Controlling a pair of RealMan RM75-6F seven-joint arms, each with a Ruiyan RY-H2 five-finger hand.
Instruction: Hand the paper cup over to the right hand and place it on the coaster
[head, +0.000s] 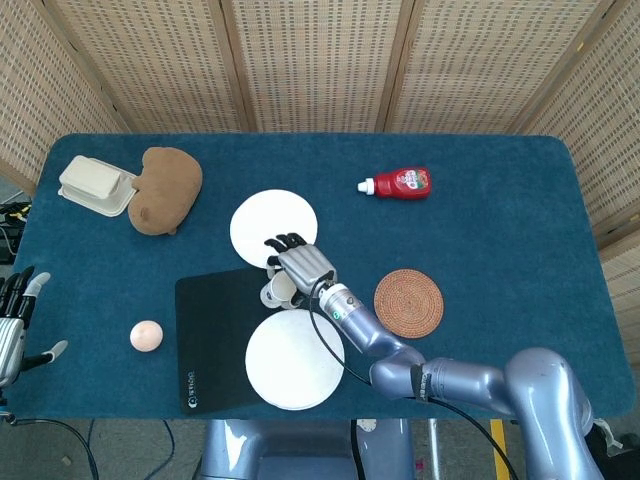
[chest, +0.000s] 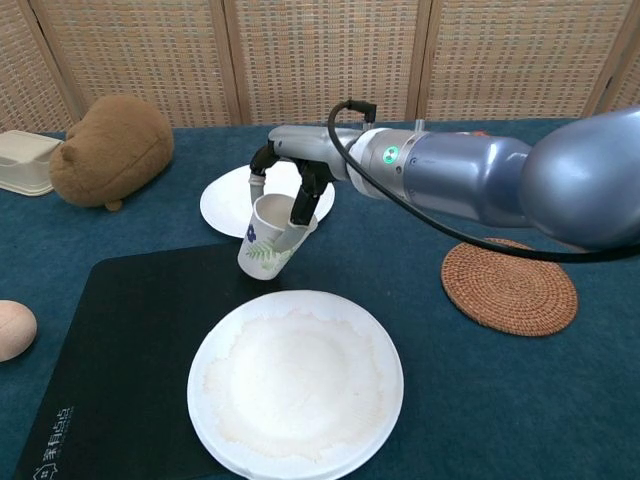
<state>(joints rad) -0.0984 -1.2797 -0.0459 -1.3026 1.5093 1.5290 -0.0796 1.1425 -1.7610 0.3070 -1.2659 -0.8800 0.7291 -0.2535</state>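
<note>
My right hand (chest: 296, 172) grips the rim of the white paper cup (chest: 268, 238) with a leaf print, holding it tilted and lifted above the far edge of the black mat (chest: 120, 340). From the head view the same hand (head: 300, 267) and cup (head: 276, 291) sit between the two white plates. The round woven coaster (chest: 509, 285) lies on the blue cloth to the right of the hand, also seen as the coaster (head: 408, 302) in the head view. My left hand (head: 14, 320) hangs open off the table's left edge, holding nothing.
A large white plate (chest: 295, 383) lies in front of the cup and a smaller plate (head: 273, 225) behind it. An egg (head: 146, 336), a brown plush toy (head: 165, 189), a cream box (head: 95, 184) and a ketchup bottle (head: 398, 183) are spread around the table.
</note>
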